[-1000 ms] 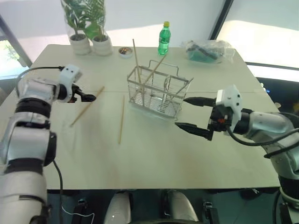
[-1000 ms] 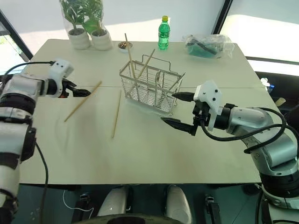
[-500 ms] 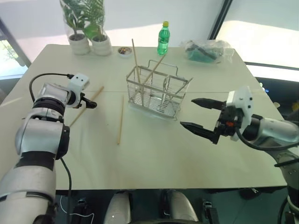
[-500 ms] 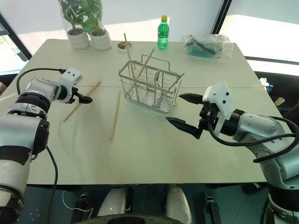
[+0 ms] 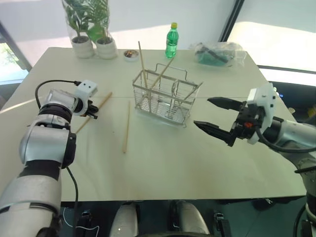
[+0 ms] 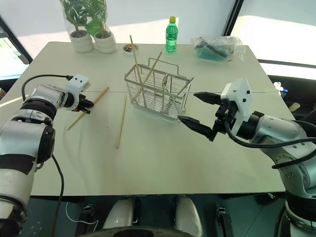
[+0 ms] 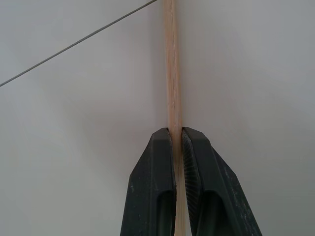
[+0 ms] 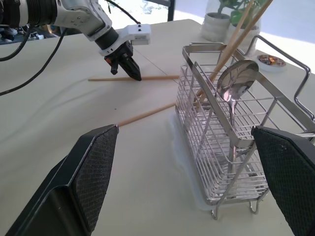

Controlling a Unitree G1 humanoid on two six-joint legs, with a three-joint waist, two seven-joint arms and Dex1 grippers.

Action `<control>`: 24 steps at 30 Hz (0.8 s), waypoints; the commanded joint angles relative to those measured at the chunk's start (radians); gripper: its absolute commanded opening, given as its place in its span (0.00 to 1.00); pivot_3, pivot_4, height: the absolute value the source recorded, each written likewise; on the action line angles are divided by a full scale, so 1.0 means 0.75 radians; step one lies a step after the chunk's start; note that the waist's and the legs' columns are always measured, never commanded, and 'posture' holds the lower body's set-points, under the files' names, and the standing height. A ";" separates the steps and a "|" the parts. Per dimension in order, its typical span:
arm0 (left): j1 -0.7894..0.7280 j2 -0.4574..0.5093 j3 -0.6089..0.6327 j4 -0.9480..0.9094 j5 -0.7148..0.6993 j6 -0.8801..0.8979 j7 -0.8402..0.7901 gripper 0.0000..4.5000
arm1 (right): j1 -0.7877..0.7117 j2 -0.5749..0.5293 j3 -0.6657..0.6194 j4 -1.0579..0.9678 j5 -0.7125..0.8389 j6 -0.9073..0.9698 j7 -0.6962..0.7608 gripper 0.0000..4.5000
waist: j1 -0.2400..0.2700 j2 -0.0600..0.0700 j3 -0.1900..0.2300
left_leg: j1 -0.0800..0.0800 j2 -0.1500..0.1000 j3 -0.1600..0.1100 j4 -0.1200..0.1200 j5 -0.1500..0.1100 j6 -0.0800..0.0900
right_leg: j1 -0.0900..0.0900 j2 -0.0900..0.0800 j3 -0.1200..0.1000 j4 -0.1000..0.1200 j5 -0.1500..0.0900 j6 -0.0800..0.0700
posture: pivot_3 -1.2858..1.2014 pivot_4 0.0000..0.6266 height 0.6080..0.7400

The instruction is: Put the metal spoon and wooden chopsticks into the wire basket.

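A wooden chopstick (image 7: 172, 73) is being pinched by the closed left end effector (image 7: 177, 142); it should be lifted level toward the wire basket (image 5: 165, 96) while the right end effector (image 5: 215, 114) is being held wide open, empty.

The pale surface (image 5: 163, 163) carries the wire basket (image 5: 165, 96) mid-way, two wooden chopsticks (image 5: 127, 126) beside it, and, along its far edge, two potted plants (image 5: 91, 29), a green bottle (image 5: 172, 40), a small dish (image 5: 131, 54) and a plastic bag (image 5: 219, 53).

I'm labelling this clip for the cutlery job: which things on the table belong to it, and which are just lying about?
Job:
- wire basket, holding the metal spoon and two chopsticks
- chopstick pinched in the left gripper
- loose chopstick on the table

Lying about:
- green bottle
- two potted plants
- small dish
- plastic bag
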 commanded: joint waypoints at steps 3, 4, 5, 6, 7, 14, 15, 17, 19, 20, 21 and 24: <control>-0.002 0.032 0.055 -0.011 -0.011 0.021 0.037 0.01 | -0.020 -0.022 -0.032 0.004 0.016 -0.013 0.007 1.00 | 0.000 0.000 0.000 | 0.000 0.000 0.000 0.000 0.000 0.000 | 0.000 0.000 0.000 0.000 0.000 0.000 | 0.52 0.24 0.83; -0.007 0.038 0.082 -0.013 -0.029 0.026 0.053 0.01 | -0.013 -0.026 -0.032 0.004 0.011 -0.016 0.014 1.00 | -0.001 0.000 0.000 | 0.000 0.000 0.000 0.000 0.000 0.000 | 0.000 0.000 0.000 0.001 0.000 0.000 | 0.52 0.24 0.83; -0.010 0.040 0.100 -0.015 -0.041 0.028 0.064 0.01 | -0.008 -0.028 -0.033 0.005 0.008 -0.019 0.020 1.00 | -0.001 0.000 0.000 | 0.000 0.000 0.000 0.000 0.000 0.000 | 0.000 0.000 0.000 0.001 0.000 0.000 | 0.52 0.24 0.83; -0.016 0.045 0.130 -0.021 -0.062 0.016 0.079 0.01 | -0.001 -0.033 -0.034 0.005 0.005 -0.020 0.028 1.00 | 0.000 0.000 0.000 | 0.000 0.000 0.000 0.000 0.000 0.000 | 0.000 0.000 0.000 0.001 0.000 0.000 | 0.52 0.24 0.83; -0.031 0.058 0.176 -0.036 -0.097 -0.018 0.097 0.01 | 0.011 -0.042 -0.037 0.001 0.002 -0.021 0.041 1.00 | 0.000 0.000 0.000 | 0.000 0.000 0.000 0.000 0.000 0.000 | 0.000 0.000 0.000 0.001 0.000 0.000 | 0.52 0.24 0.83; -0.057 0.153 0.522 -0.219 -0.396 -0.351 0.068 0.01 | 0.051 -0.063 -0.068 -0.025 0.028 -0.022 0.059 1.00 | 0.001 -0.002 0.001 | 0.000 0.000 0.000 0.000 0.000 0.000 | 0.000 -0.001 0.000 0.001 0.000 0.000 | 0.52 0.24 0.83; -0.058 0.163 0.574 -0.251 -0.449 -0.349 0.052 0.01 | 0.055 -0.061 -0.071 -0.025 0.027 -0.023 0.057 1.00 | 0.001 -0.002 0.000 | 0.000 0.000 0.000 0.000 0.000 0.000 | 0.000 -0.001 -0.001 0.001 0.000 0.000 | 0.52 0.24 0.83; -0.068 0.175 0.673 -0.304 -0.551 -0.320 0.052 0.01 | 0.062 -0.059 -0.074 -0.024 0.020 -0.027 0.055 1.00 | 0.000 -0.002 0.000 | 0.000 0.000 0.000 0.000 0.000 0.000 | 0.001 -0.001 -0.001 0.001 0.000 0.000 | 0.52 0.24 0.83; -0.078 0.168 0.749 -0.399 -0.644 -0.327 0.044 0.01 | 0.067 -0.055 -0.077 -0.024 0.018 -0.029 0.050 1.00 | 0.000 -0.002 0.000 | 0.000 0.000 0.000 0.000 0.000 0.000 | 0.001 -0.001 -0.001 0.001 0.000 0.001 | 0.52 0.24 0.83; -0.082 0.156 0.781 -0.459 -0.690 -0.337 0.039 0.01 | 0.069 -0.051 -0.077 -0.025 0.018 -0.030 0.046 1.00 | 0.000 -0.002 0.000 | 0.001 0.000 0.000 0.000 0.000 0.000 | 0.001 -0.001 -0.001 0.002 0.000 0.001 | 0.52 0.24 0.83; -0.091 0.145 0.806 -0.509 -0.727 -0.337 0.043 0.01 | 0.070 -0.047 -0.076 -0.028 0.019 -0.031 0.041 1.00 | 0.000 -0.002 0.000 | 0.001 0.000 0.000 0.001 0.000 0.000 | 0.001 -0.001 -0.001 0.002 0.000 0.001 | 0.52 0.24 0.83; -0.181 0.077 0.860 -0.620 -0.828 -0.309 0.118 0.01 | 0.074 -0.033 -0.070 -0.035 0.019 -0.037 0.024 1.00 | 0.005 -0.002 0.000 | 0.001 0.000 -0.001 0.002 0.000 0.000 | 0.002 -0.001 -0.001 0.003 0.002 0.003 | 0.52 0.24 0.83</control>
